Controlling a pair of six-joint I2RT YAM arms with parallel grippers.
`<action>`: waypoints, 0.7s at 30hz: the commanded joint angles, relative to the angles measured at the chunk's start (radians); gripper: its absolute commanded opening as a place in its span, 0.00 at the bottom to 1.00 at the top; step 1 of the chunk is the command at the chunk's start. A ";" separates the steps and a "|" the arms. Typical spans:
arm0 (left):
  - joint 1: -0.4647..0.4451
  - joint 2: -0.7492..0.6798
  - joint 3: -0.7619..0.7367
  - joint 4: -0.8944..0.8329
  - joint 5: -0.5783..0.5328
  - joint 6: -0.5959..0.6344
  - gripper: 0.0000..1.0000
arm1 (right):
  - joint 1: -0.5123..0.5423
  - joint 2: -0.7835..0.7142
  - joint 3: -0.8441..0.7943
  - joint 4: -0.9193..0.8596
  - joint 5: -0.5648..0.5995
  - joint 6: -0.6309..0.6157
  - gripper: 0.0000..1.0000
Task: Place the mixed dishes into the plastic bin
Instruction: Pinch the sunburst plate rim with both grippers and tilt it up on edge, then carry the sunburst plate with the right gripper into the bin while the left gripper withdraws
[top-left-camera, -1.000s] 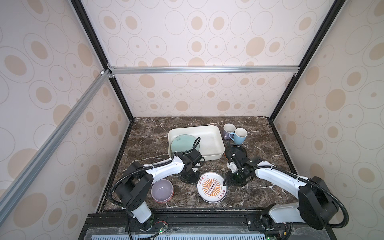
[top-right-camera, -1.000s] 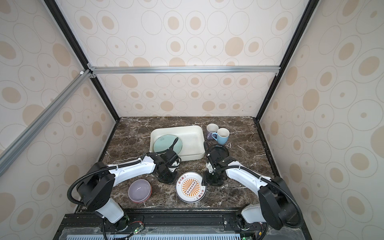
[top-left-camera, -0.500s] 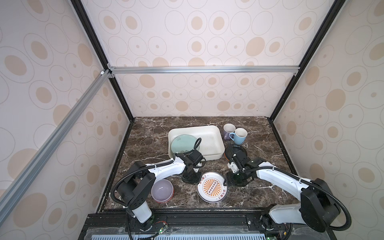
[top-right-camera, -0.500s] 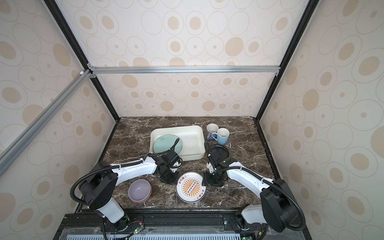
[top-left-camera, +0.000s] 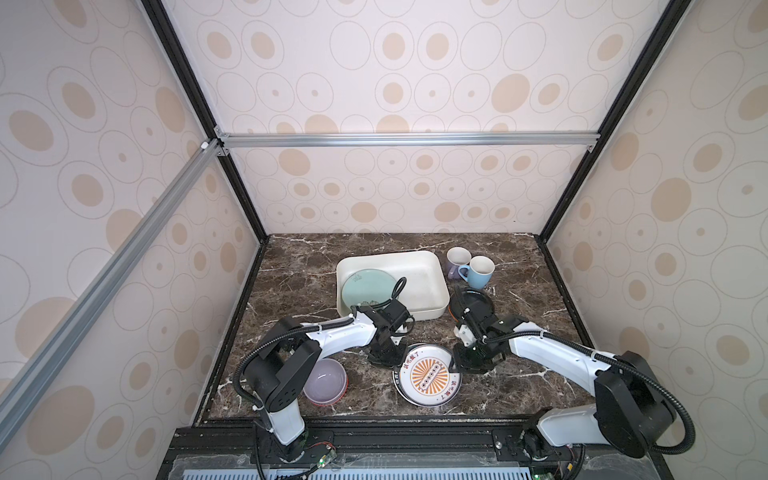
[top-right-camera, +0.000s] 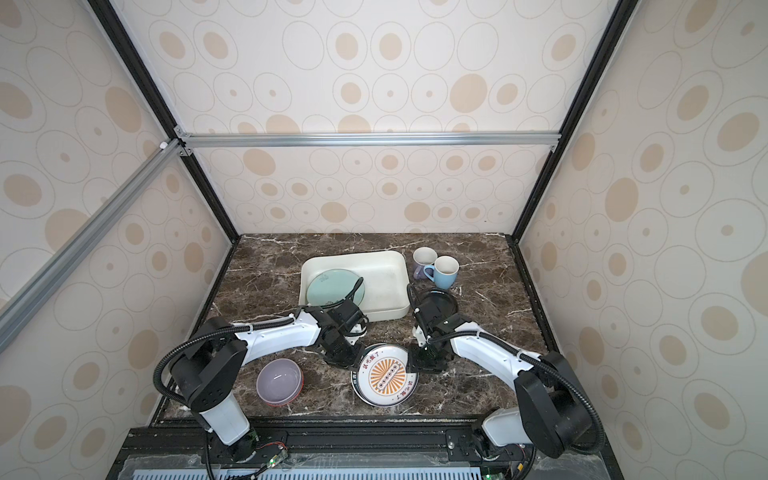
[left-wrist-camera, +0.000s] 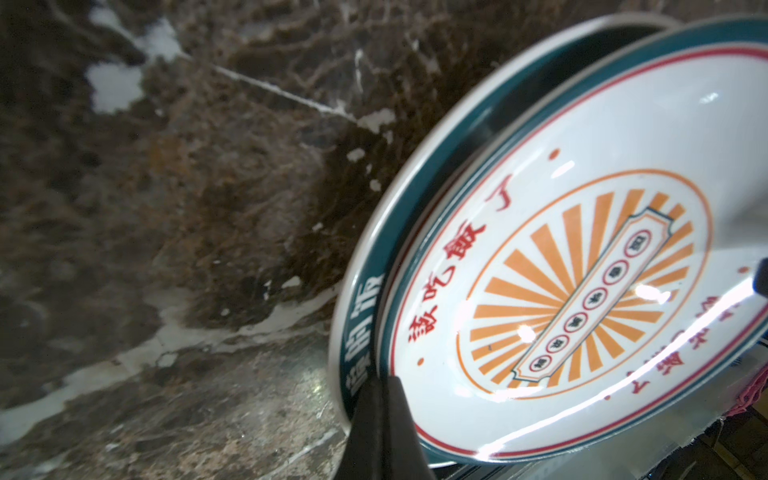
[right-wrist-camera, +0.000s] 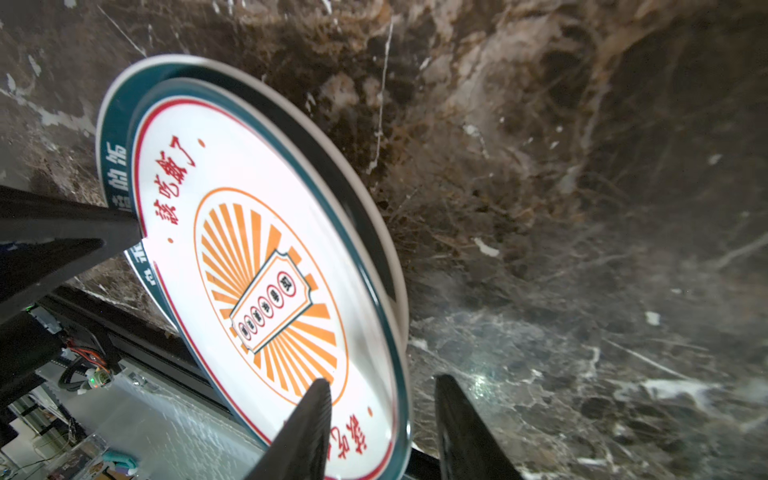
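The white plate with orange sunburst (top-left-camera: 430, 374) (top-right-camera: 388, 376) lies on a dark-rimmed plate (left-wrist-camera: 365, 299) (right-wrist-camera: 114, 137) at the front middle. My left gripper (top-left-camera: 392, 361) (left-wrist-camera: 380, 399) is shut, its tip wedged at the rim between the two plates. My right gripper (top-left-camera: 455, 365) (right-wrist-camera: 382, 380) straddles the opposite rim, jaws apart, one finger over the plate's face and one outside it. The plastic bin (top-left-camera: 432, 266) behind holds the mint-green plate (top-left-camera: 365, 286).
A blue mug (top-left-camera: 480, 272) and a lavender mug (top-left-camera: 457, 259) stand right of the bin. A black plate (top-left-camera: 473, 299) lies just behind my right wrist. The lavender bowl (top-left-camera: 324, 380) sits front left, beside the left arm's base.
The right gripper's jaws have narrowed around the sunburst plate's rim. The left gripper has stayed shut at the plate's other edge.
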 joint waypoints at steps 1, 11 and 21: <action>-0.007 0.030 0.029 -0.028 -0.011 0.014 0.02 | -0.005 0.011 -0.001 0.002 -0.009 0.000 0.34; -0.010 0.065 0.076 -0.034 -0.007 0.026 0.02 | -0.022 0.014 0.017 -0.001 -0.065 -0.003 0.07; 0.021 0.030 0.269 -0.212 -0.109 0.098 0.26 | -0.078 -0.009 0.114 -0.128 -0.077 -0.060 0.00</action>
